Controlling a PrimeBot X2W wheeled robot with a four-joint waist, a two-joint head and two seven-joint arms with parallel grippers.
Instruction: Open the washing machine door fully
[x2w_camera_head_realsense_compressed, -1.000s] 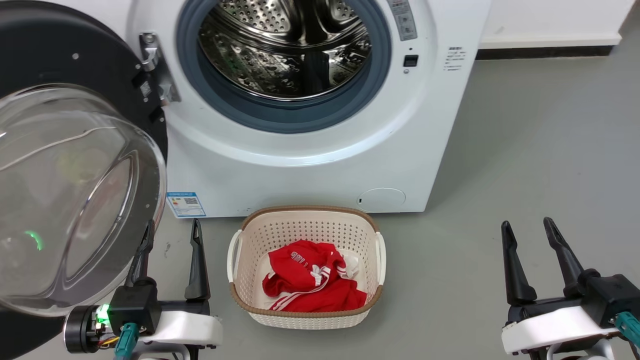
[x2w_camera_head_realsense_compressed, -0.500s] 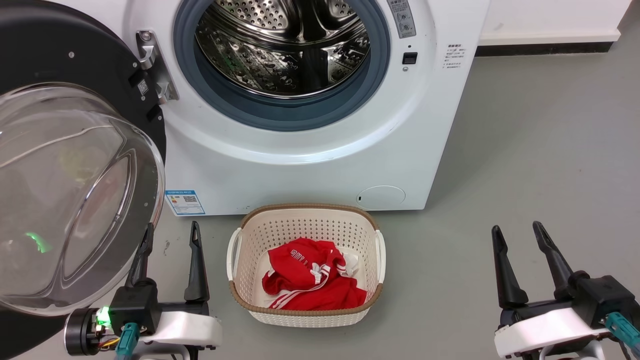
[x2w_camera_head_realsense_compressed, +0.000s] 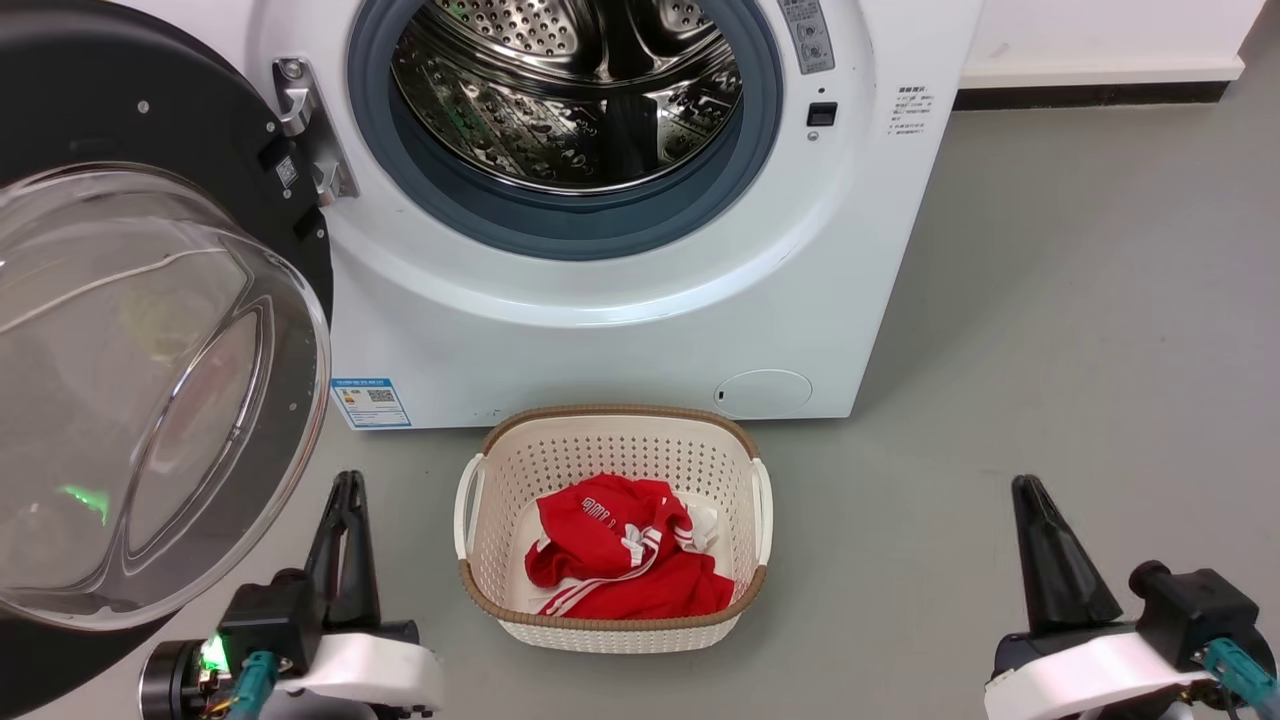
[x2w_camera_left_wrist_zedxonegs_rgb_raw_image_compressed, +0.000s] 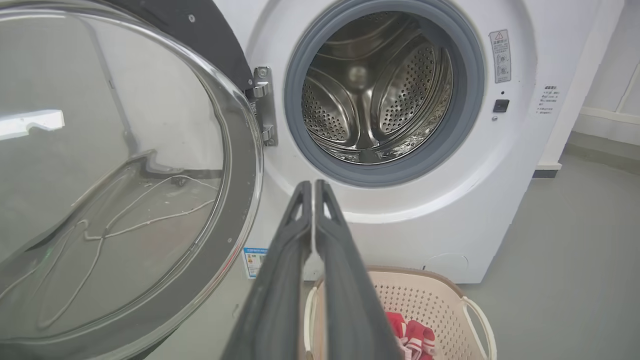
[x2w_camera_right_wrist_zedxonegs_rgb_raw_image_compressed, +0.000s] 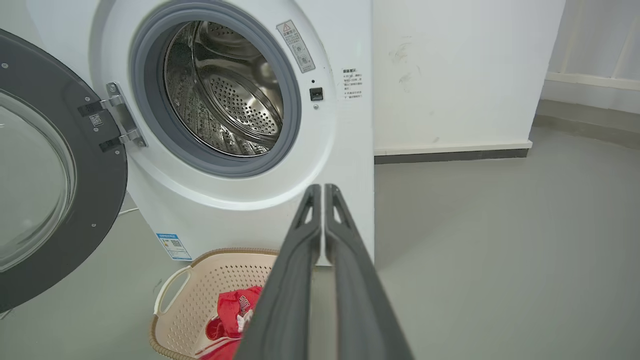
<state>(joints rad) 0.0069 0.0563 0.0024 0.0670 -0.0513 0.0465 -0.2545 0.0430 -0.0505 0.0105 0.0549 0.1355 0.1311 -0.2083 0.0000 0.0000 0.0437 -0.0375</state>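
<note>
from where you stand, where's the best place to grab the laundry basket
Probably a side handle: the laundry basket has a white loop handle standing off each side wall, thin enough to pinch. Come from above with the right gripper, which is shut now and would need opening first.
</note>
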